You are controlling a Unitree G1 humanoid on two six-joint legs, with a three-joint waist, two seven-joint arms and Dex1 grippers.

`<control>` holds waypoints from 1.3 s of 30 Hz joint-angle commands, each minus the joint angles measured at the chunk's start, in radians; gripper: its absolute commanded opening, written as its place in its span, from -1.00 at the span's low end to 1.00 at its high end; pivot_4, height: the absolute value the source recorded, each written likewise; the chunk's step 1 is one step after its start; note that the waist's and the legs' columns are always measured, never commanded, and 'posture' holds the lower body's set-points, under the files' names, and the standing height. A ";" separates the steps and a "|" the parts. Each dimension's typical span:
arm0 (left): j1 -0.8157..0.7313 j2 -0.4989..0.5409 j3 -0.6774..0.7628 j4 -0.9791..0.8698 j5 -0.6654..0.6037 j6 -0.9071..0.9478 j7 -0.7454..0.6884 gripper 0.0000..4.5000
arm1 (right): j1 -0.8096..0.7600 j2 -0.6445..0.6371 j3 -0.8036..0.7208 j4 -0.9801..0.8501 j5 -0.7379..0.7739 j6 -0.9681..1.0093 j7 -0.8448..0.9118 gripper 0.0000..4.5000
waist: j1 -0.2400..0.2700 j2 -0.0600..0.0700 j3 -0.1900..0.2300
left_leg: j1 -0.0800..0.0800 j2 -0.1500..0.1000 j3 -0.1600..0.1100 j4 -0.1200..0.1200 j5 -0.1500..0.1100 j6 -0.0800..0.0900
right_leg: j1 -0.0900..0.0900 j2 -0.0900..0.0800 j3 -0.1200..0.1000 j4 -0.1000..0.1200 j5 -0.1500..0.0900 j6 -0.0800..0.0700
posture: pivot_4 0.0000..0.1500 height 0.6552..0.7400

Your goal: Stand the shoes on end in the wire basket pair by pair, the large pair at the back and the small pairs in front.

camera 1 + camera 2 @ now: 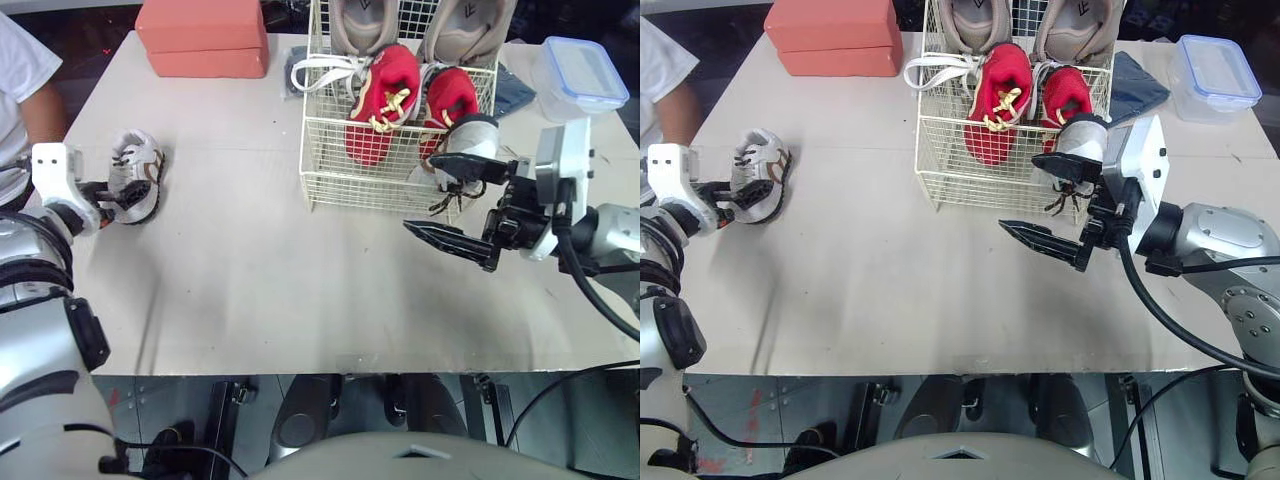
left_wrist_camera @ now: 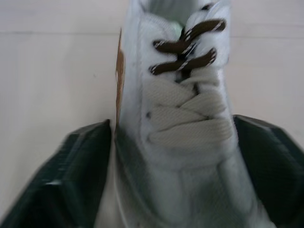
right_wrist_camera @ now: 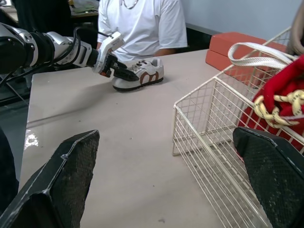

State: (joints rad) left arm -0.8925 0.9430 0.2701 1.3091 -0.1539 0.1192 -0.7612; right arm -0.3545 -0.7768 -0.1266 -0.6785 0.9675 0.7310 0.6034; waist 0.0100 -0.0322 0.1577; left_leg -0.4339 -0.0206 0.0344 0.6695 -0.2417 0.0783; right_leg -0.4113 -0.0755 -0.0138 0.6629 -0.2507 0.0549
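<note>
A white wire basket (image 1: pixel 330 150) stands at the back middle of the table. A large beige pair (image 1: pixel 365 20) stands at its rear, and a red pair (image 1: pixel 380 95) in front of that. One small white shoe with brown laces (image 1: pixel 470 135) stands in the front right corner. Its mate (image 1: pixel 138 175) lies on the table at the far left, seen close up in the left wrist view (image 2: pixel 180 95). My left gripper (image 1: pixel 105 195) is closing on that shoe, one finger (image 2: pixel 71 175) on each side, not yet gripping it. My right gripper (image 1: pixel 455 205) hangs open just outside the basket's front right corner, holding nothing.
Two pink boxes (image 1: pixel 203 35) are stacked at the back left. A clear tub with a blue lid (image 1: pixel 580 75) and a dark cloth (image 1: pixel 515 90) lie right of the basket. A person in a white shirt (image 3: pixel 142 23) stands at the table's left side.
</note>
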 commanded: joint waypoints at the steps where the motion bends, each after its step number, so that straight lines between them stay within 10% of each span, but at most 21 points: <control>1: -0.017 0.002 0.024 0.000 -0.002 -0.018 0.005 0.08 | 0.006 0.000 -0.040 -0.026 -0.003 -0.028 0.001 1.00 | -0.001 0.000 0.000 | 0.000 0.000 0.000 0.000 0.000 0.000 | 0.000 0.000 0.000 0.000 0.000 0.000 | 1.00 1.00; 8: 0.008 -0.008 0.063 -0.017 -0.026 -0.041 -0.003 -0.88 | 0.027 -0.002 -0.061 -0.030 0.006 -0.032 0.003 1.00 | 0.004 0.000 0.000 | 0.000 -0.001 0.000 0.000 0.000 0.000 | 0.000 -0.002 0.000 0.000 0.000 0.000 | 1.00 1.00; 16: 0.076 -0.121 0.169 -0.400 -0.172 -0.294 -0.066 -0.89 | 0.011 0.024 -0.097 -0.013 0.091 -0.021 -0.031 1.00 | 0.004 -0.003 0.000 | -0.002 0.000 -0.002 0.000 0.000 -0.001 | 0.000 -0.004 -0.001 -0.001 0.000 0.000 | 1.00 1.00; 22: 0.198 -0.413 0.050 -1.156 -0.333 -0.107 0.083 -0.89 | -0.110 0.072 -0.071 0.051 0.206 0.026 -0.131 1.00 | 0.003 -0.003 0.000 | -0.002 -0.001 -0.002 0.000 0.000 -0.001 | 0.000 -0.006 0.000 -0.001 0.000 0.000 | 1.00 1.00; 28: 0.196 -0.595 -0.115 -1.534 -0.457 0.122 0.211 -0.89 | -0.296 0.176 -0.040 0.183 0.304 0.073 -0.312 1.00 | -0.015 -0.002 0.000 | -0.001 -0.002 -0.002 0.000 0.000 -0.001 | 0.000 -0.003 0.001 0.000 0.000 0.000 | 1.00 1.00; 39: 0.215 -0.642 -0.237 -1.635 -0.449 0.197 0.187 -0.89 | -0.449 0.367 0.001 0.269 0.361 0.100 -0.570 1.00 | -0.021 0.002 0.000 | 0.000 -0.001 -0.001 0.000 0.001 -0.001 | 0.000 0.004 0.002 0.000 0.000 0.000 | 1.00 1.00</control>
State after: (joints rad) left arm -0.6664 0.2964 0.0271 -0.2858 -0.6077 0.3326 -0.5649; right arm -0.7910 -0.4087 -0.1145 -0.3906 1.3154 0.8346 0.0510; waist -0.0108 -0.0299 0.1576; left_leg -0.4339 -0.0223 0.0330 0.6696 -0.2410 0.0772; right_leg -0.4110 -0.0717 -0.0123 0.6631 -0.2505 0.0546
